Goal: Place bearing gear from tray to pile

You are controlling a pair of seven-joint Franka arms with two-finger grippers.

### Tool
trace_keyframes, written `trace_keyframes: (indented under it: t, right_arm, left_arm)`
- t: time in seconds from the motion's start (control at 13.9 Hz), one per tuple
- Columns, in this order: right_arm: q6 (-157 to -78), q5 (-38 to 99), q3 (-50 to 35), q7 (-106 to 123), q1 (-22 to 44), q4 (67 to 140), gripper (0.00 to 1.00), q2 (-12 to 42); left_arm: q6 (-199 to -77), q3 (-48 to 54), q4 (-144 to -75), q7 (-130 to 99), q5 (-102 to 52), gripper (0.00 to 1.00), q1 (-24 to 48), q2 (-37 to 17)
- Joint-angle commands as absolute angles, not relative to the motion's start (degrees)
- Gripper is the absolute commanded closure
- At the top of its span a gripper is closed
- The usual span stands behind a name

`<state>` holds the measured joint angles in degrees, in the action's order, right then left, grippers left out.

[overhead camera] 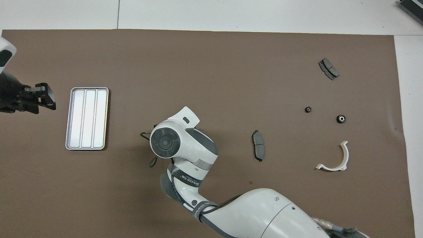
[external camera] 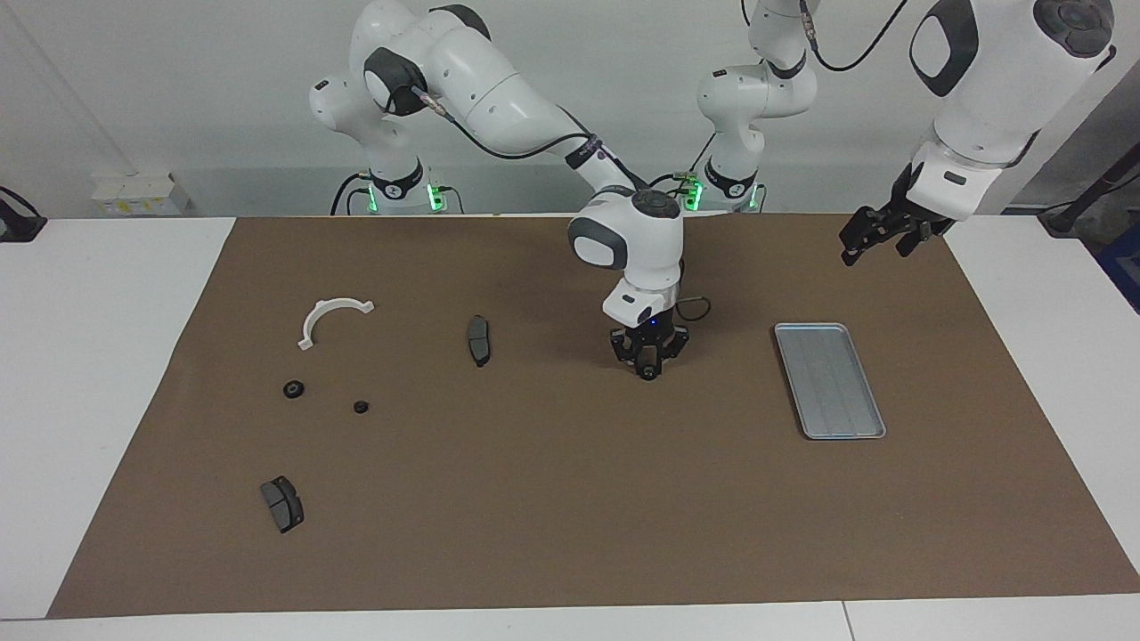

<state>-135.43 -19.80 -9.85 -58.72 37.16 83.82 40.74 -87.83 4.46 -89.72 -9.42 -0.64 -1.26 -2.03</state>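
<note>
Closing around the bearing gear [external camera: 649,371] at mid-mat [external camera: 570,499], the right gripper [external camera: 649,369] stands beside the tray [external camera: 829,380]; the left gripper [external camera: 877,239] hangs spread.

Tray [overhead camera: 87,118] — brake pads apart

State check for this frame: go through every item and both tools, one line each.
Tray: empty, flat on the mat.
Bearing gear: on the mat, between the right tool's closing fingertips.
Right tool: down at the mat, closing around the bearing gear.
Left tool: open, raised, holding nothing.
Two small bearing gears: lying apart on the mat.
White bracket: lying flat.
</note>
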Motion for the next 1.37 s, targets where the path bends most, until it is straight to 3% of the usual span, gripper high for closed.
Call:
trace_keyframes:
  t: [0.0,0.43,0.72,1.01,1.3]
  right_arm:
    - [-135.2,-22.0,-9.3,-60.0,36.7,82.4,1.0,40.9]
    - [-134.8,-22.0,-9.0,-60.1,31.0,86.2,1.0,35.4]
    - [-135.8,-21.6,-9.2,-59.5,23.0,96.8,1.0,25.6]
    - [-136.6,-20.9,-9.4,-59.2,19.1,110.0,1.0,15.4]
    - [-136.4,-19.5,-9.3,-58.1,17.0,119.4,1.0,8.8]
  left_arm:
    - [-86.2,4.6,-90.6,-8.3,-0.1,0.0,-1.3,0.3]
    - [-86.2,4.9,-90.7,-8.3,0.0,0.0,-1.2,1.1]
    - [-90.2,4.9,-93.7,-7.8,1.1,0.0,-1.3,1.8]
    - [-93.9,4.9,-96.6,-7.7,1.1,0.0,-1.6,1.4]
    - [-96.0,4.9,-96.1,-7.7,1.0,0.0,-2.0,-1.1]
